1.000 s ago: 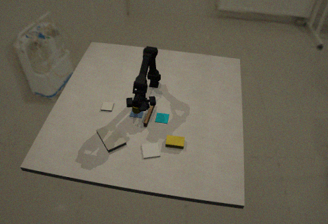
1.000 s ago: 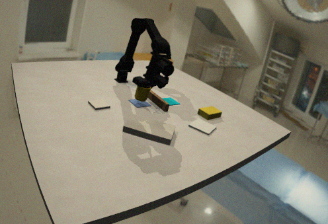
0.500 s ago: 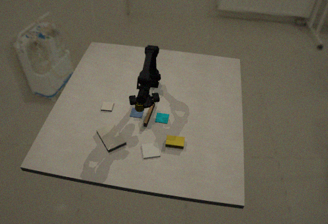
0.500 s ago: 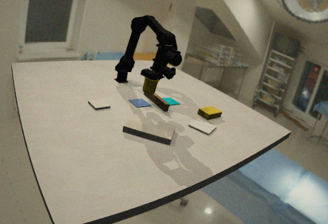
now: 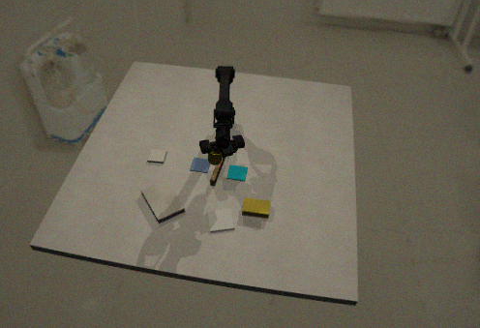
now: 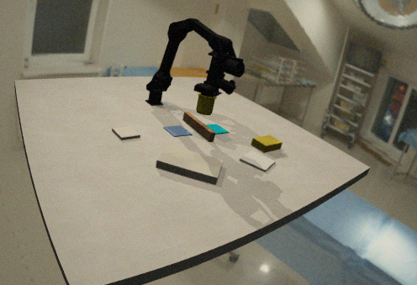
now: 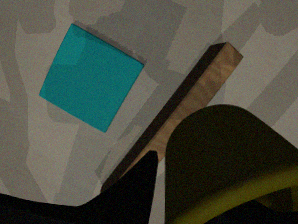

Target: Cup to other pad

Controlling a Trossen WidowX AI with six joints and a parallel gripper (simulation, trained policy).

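Note:
The dark yellow cup (image 5: 215, 157) (image 6: 205, 104) (image 7: 225, 145) hangs above the table, close to upright. My gripper (image 6: 207, 93) is shut on the cup's wall near its rim; one finger shows outside it in the wrist view, the other is hidden. The wooden bar (image 5: 217, 171) (image 6: 198, 126) (image 7: 195, 97) stands between the pads, and the cup is raised near its arm-side end. The blue pad (image 5: 199, 165) (image 6: 177, 131) is bare. The teal pad (image 5: 237, 172) (image 6: 219, 129) (image 7: 92, 77) is bare too. The marbles cannot be made out inside the cup; none shows on the table.
A yellow block (image 5: 256, 207) (image 6: 266, 142) and a white tile (image 5: 222, 221) (image 6: 257, 160) lie beyond the teal pad. A thick pale slab (image 5: 163, 203) (image 6: 189, 163) lies beyond the blue pad, and a small pale tile (image 5: 157, 156) (image 6: 126, 132) lies off to its side.

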